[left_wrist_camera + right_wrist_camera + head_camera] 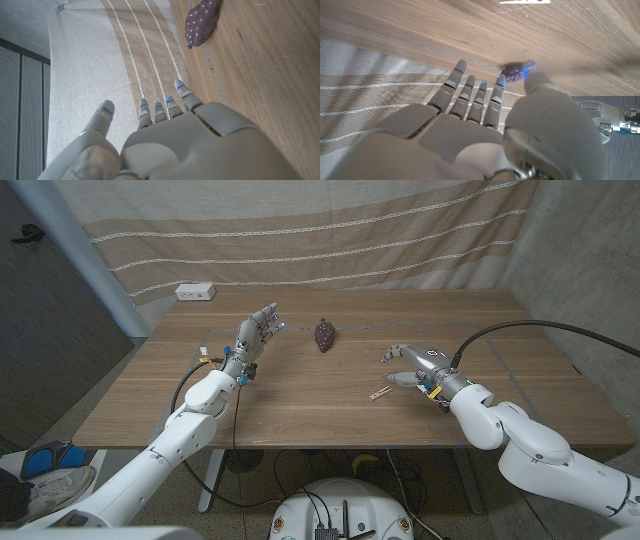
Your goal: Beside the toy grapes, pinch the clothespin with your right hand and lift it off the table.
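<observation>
Right robot hand [412, 364] low over the tabletop [300, 395], fingers spread and holding nothing, clothespin [379, 393] lying just beside its fingertips, toy grapes [324, 334] farther back, left robot hand [256, 332] raised, fingers apart, empty

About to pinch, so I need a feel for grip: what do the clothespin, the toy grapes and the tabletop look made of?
Clothespin: pale tan and matte, probably bare wood; too small to be sure. Toy grapes: dull purple bumpy cluster with a soft sheen, likely plastic or rubber. Table: brown with lengthwise grain lines, wood or wood-look laminate, smooth satin finish.
</observation>
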### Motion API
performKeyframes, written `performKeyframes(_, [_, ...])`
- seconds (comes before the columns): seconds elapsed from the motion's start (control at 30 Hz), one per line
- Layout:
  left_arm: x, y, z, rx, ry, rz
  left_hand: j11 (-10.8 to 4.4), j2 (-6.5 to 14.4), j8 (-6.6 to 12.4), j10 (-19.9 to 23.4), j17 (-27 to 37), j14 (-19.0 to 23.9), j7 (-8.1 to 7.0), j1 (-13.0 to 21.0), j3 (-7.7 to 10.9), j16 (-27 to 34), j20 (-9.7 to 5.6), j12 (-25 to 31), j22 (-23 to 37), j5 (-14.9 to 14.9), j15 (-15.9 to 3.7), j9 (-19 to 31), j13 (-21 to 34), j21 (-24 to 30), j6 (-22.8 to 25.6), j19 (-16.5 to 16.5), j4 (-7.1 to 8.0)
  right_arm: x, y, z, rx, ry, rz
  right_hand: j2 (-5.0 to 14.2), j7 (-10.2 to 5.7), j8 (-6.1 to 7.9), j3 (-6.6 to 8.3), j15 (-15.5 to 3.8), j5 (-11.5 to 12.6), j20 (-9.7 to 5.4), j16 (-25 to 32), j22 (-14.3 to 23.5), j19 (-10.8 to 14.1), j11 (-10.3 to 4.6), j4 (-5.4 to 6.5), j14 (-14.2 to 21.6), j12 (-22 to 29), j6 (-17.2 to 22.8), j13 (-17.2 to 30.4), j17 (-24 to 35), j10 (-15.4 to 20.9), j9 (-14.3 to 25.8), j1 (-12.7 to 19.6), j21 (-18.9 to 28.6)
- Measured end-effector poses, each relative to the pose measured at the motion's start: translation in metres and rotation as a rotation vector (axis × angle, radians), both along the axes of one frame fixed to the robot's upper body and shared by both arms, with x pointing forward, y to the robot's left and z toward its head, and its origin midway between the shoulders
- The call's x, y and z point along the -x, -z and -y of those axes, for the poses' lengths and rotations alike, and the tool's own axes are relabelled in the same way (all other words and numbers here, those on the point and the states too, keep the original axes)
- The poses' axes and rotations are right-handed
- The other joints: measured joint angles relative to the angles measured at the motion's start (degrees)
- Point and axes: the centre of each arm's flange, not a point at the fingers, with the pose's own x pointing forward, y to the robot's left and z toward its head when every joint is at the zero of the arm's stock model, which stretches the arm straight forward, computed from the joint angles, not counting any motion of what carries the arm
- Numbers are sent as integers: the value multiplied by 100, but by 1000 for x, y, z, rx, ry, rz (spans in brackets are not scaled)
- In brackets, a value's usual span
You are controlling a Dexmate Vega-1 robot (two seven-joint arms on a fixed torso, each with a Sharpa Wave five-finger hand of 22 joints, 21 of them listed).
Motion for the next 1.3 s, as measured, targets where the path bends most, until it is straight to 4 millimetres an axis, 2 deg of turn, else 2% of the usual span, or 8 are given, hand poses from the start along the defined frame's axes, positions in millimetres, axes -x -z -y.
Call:
performKeyframes(0.17, [0, 0, -1, -2, 2, 0, 0, 23, 0, 0, 0, 0, 0, -22, 0, 0, 0, 0, 0, 0, 0, 0, 0, 0, 0, 0, 0, -3, 4, -2, 4, 1, -7, -58, 0, -47, 8, 0, 0, -20, 0, 0, 20, -20, -8, 0, 0, 0, 0, 9, 20, 0, 107, 0])
performKeyframes(0.2, [0, 0, -1, -2, 3, 0, 0, 23, 0, 0, 0, 0, 0, -22, 0, 0, 0, 0, 0, 0, 0, 0, 0, 0, 0, 0, 0, -3, 4, -3, 7, 1, -8, -6, 0, -47, 23, 0, 0, -20, 0, 0, 20, -20, -23, 0, 0, 0, 0, 9, 20, 0, 159, 0])
performKeyframes(0.43, [1, 0, -1, -2, 6, 0, 0, 23, 0, 0, 0, 0, 0, -22, 0, 0, 0, 0, 0, 0, 0, 0, 0, 0, 0, 0, 0, -6, 9, -6, 17, 5, -15, 15, -31, -47, 15, 0, 0, -20, 41, -1, 20, -20, -62, 0, 0, 30, 0, 9, 19, 0, 180, 0])
performKeyframes(0.8, [0, 1, -3, -2, 7, -2, 0, -8, 0, 0, 0, 0, -11, -53, 0, 0, 0, 0, 0, 0, 0, 0, 0, 0, 52, 0, 0, -12, 12, -9, 32, 5, -25, 15, 1, -47, -10, 0, 1, -43, 42, -1, 43, -51, -38, 0, 12, 61, 0, 9, 51, 0, 180, 0])
performKeyframes(1.23, [-3, -1, -4, -2, 8, -1, 0, -31, 0, 0, 0, 0, 9, -76, -7, 0, 0, 0, 0, 0, 0, 0, 0, 0, 72, 0, 8, -19, 19, -12, 55, 24, -8, 17, -71, -47, -56, -1, 1, -83, 89, -1, 83, -60, -37, 63, 45, 133, 0, 34, 123, 0, 181, 0])
performKeyframes(1.3, [-3, -1, -4, -2, 10, -1, 0, -7, 0, 0, 0, 0, 9, -99, -24, 0, 0, 0, 0, 0, 0, -1, 0, 0, 72, 0, 24, -20, 21, -13, 57, 28, -11, 67, -71, -47, -56, -1, 1, -83, 89, -1, 83, -60, -37, 63, 45, 133, 0, 33, 122, 0, 234, 0])
